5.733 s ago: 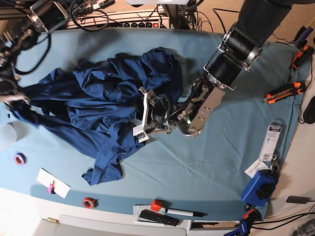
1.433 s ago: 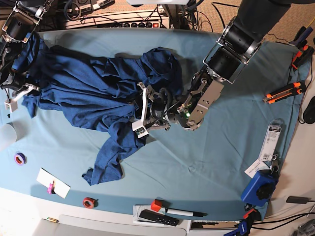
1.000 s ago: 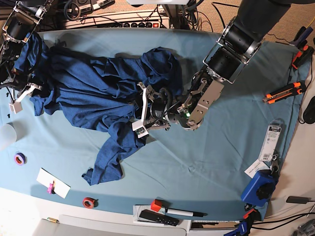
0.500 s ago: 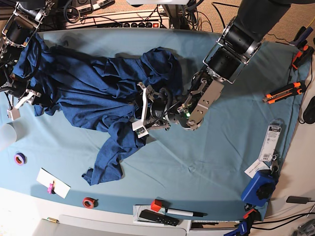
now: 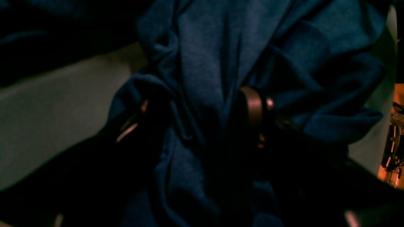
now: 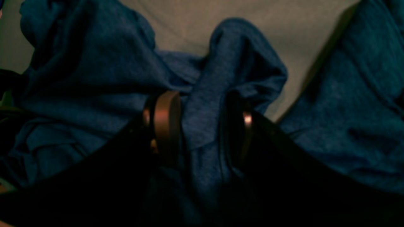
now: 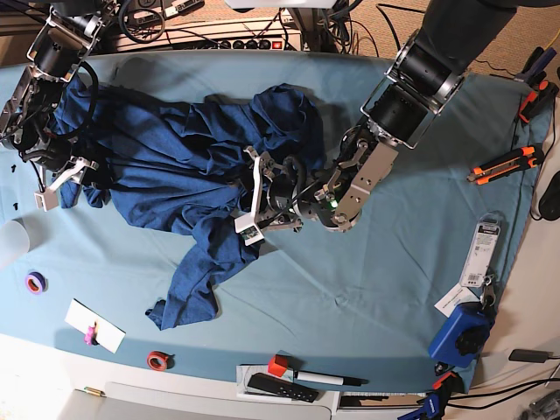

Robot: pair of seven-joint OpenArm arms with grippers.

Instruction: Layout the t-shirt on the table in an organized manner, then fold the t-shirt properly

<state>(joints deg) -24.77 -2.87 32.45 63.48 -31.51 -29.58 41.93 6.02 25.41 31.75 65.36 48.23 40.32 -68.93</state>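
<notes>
The t-shirt (image 7: 188,166) lies bunched and wrinkled across the left half of the table (image 7: 376,289), one end trailing toward the near edge. The left tool (image 7: 259,194) sits in its middle, fingers apart with a thick fold of cloth between them. The right tool (image 7: 54,179) is at the far left end, fingers spread around a ridge of fabric. A white packet (image 7: 483,254) lies at the right; its print is too small to read.
</notes>
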